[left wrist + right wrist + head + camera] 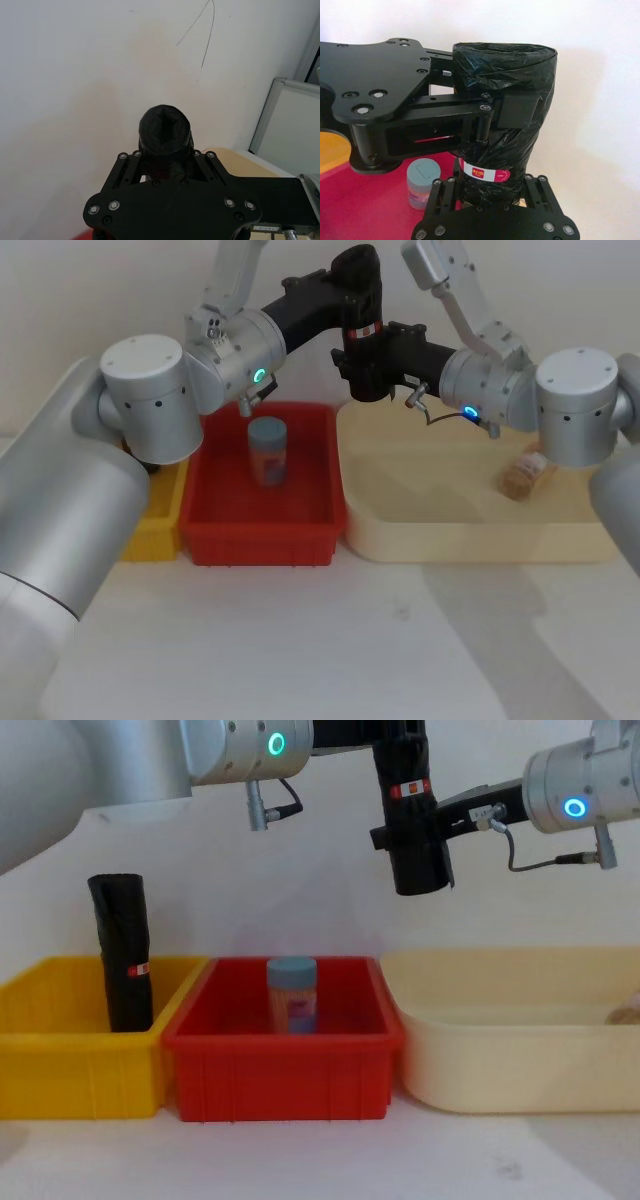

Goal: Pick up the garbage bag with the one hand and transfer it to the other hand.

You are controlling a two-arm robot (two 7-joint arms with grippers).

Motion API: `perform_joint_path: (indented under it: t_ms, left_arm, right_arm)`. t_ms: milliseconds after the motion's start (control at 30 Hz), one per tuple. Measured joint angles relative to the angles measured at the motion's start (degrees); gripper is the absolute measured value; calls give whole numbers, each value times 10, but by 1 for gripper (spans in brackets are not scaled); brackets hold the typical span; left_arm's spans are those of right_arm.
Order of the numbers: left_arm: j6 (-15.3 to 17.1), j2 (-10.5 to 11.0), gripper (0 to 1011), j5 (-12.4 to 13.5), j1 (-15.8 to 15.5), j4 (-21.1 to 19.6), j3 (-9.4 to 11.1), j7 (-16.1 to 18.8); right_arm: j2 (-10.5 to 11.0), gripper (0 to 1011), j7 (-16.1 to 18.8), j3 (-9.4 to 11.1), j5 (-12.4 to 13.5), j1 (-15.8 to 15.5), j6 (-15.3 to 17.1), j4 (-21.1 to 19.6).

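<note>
The garbage bag point(361, 285) point(398, 765), a black roll with a red-and-white label band, hangs upright in the air above the gap between the red bin and the cream tray. My left gripper point(357, 302) point(502, 102), on the arm with the teal ring light, is shut on the roll's upper part, above the label. My right gripper point(372, 370) point(420, 855) point(487, 192), on the arm with the blue ring light, reaches in from the right and surrounds the roll's lower part below the label. The left wrist view looks down on the roll's top end point(164, 125).
A second black roll point(122, 950) stands in the yellow bin point(60, 1060) at the left. The red bin point(260, 535) in the middle holds a grey-lidded jar point(267, 450). The cream tray point(480, 540) at the right holds a small brown item point(525, 475).
</note>
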Motion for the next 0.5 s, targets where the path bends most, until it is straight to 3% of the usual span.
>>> perform_joint_path:
  t_ms: [133, 500]
  left_arm:
    - [0, 0, 345, 0, 0, 0, 0, 0]
    - [0, 0, 346, 0, 0, 0, 0, 0]
  right_arm:
    - [-2, 547, 0, 0, -1, 2, 0, 3]
    - [-4, 547, -1, -1, -2, 4, 0, 6]
